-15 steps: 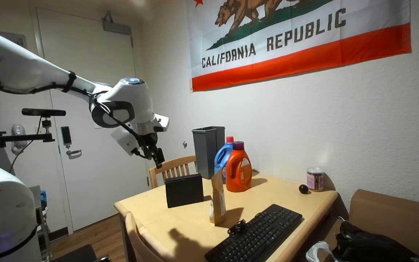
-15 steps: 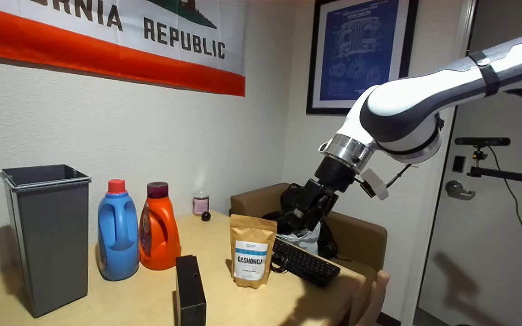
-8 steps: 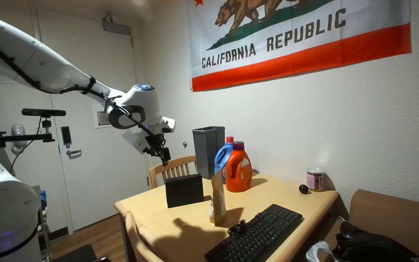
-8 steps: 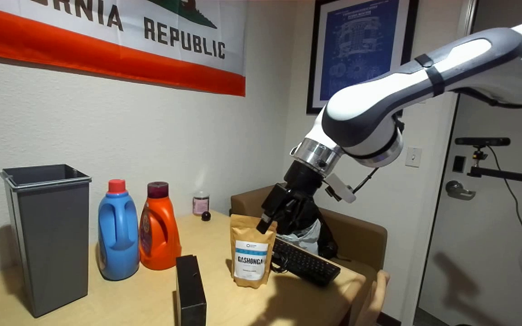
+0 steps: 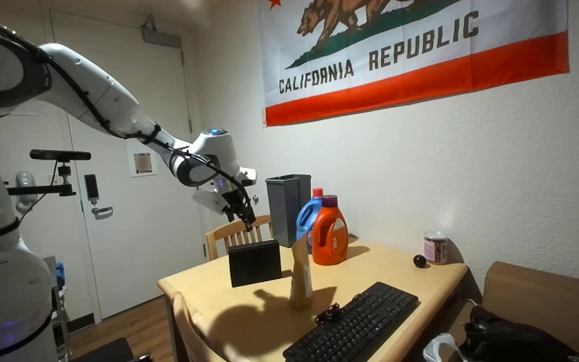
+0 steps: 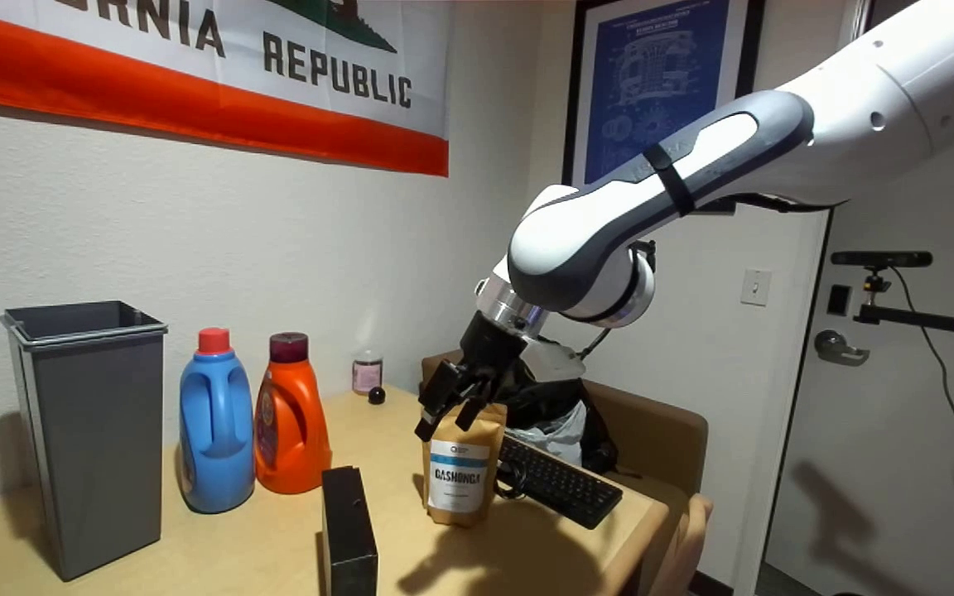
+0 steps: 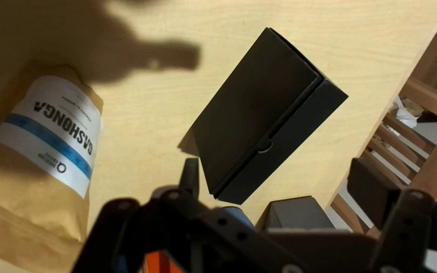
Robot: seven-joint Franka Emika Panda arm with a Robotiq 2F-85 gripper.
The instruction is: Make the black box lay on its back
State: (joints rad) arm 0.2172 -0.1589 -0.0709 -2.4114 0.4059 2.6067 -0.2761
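Wooden table, upright black box, wall flag

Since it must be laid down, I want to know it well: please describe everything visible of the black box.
The black box is thin, rectangular, matte, and looks like cardboard. It stands upright on a narrow side on the pale wooden table, apart from the brown pouch. A seam runs along one top edge, with a small half-round notch near the middle. Only the table appears to touch it; the open gripper hangs clear.
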